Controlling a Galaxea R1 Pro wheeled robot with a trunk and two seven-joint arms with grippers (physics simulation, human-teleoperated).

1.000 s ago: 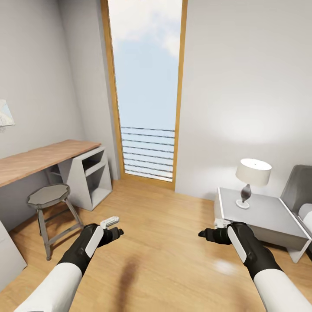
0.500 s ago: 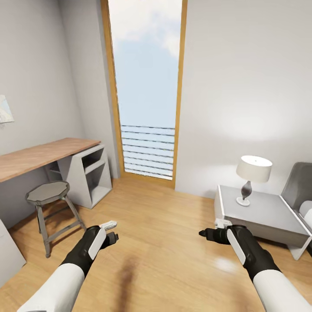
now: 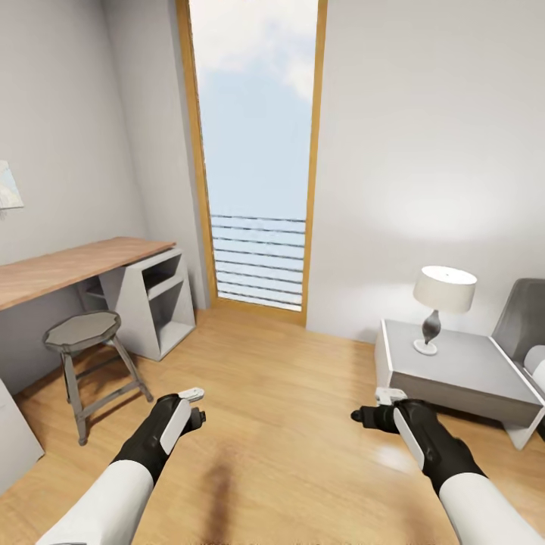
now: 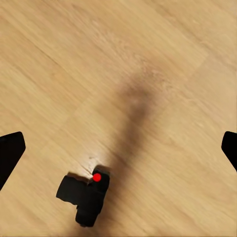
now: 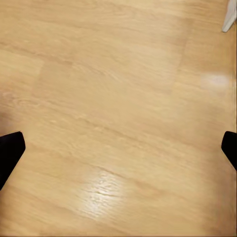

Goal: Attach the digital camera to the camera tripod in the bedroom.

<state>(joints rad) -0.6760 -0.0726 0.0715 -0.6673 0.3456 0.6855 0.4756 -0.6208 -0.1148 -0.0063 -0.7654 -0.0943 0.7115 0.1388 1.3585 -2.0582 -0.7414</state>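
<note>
The bed (image 3: 522,333) at the far right is cut off by the edge, and so are the desk (image 3: 45,276) and wall picture (image 3: 7,185) at left.

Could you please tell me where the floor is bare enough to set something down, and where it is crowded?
The wood floor is bare between the stool and the nightstand, up to the window. Under the right gripper it is bare. Under the left gripper the digital camera lies on the boards. It is crowded around the desk and stool.
</note>
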